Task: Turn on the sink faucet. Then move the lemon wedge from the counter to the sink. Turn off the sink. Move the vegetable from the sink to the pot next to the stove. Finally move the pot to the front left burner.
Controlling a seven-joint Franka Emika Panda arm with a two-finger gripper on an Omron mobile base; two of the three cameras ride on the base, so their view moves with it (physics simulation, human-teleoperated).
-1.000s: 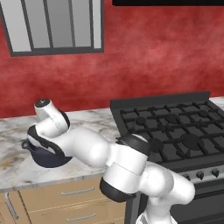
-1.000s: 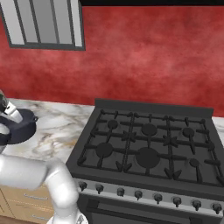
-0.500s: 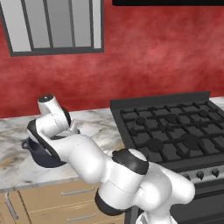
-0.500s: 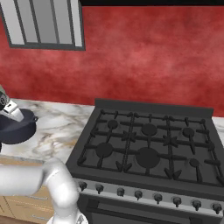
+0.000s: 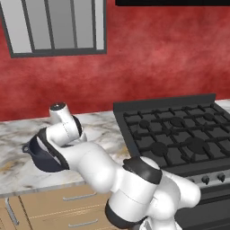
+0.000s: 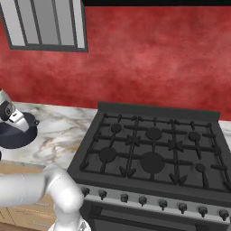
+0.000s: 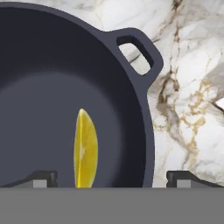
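Your arm had swung lower over the pot [image 7: 65, 87] in the last second; the lemon wedge [image 7: 85, 151] lay inside it, on the counter [image 6: 58, 131] left of the stove [image 6: 151, 153]; the gripper [image 7: 111, 178] stood spread astride the pot's wall; you looked set to grasp the rim for the burner move.

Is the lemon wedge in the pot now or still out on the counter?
In the pot. The hand view shows the lemon wedge lying on the dark floor of the pot, inside its rim, with the marble counter beyond the pot's handle.
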